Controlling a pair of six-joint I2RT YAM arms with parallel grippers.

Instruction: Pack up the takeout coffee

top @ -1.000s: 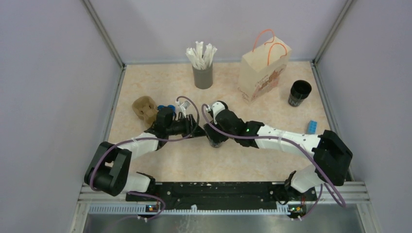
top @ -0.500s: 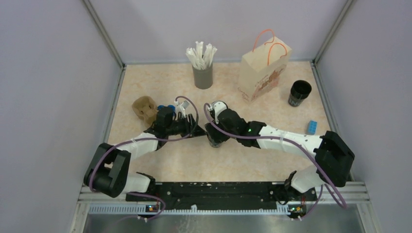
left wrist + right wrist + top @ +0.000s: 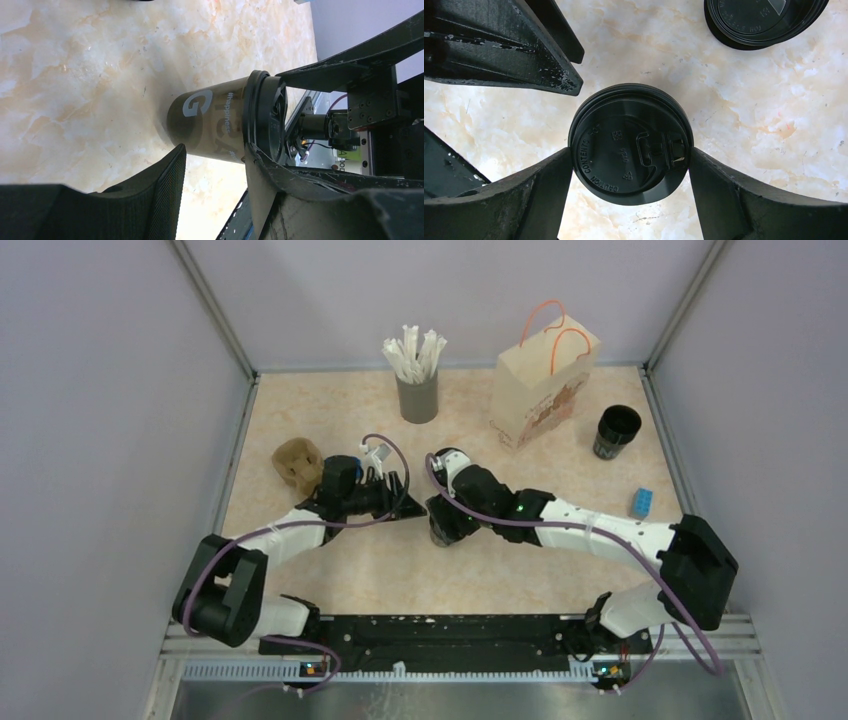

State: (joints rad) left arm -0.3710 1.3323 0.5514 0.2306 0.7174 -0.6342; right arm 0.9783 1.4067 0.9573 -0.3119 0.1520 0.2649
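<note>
Well, lid's (image 3: 630, 145) on & right claw (image 3: 630, 161) clamps the takeout coffee (image 3: 210, 125), left claw (image 3: 408, 502) apart nearby; bag (image 3: 540, 390) not loaded yet.

Noted: takeout coffee (image 3: 210, 125) black, pale grey lettering on side; table (image 3: 520, 570) beige, marbled cream; far bag (image 3: 540, 390) tan, orange handles, reddish print; straw holder (image 3: 418, 398) grey, straws (image 3: 412, 352) white; right block (image 3: 641, 502) blue; left lump (image 3: 297, 462) brown
</note>
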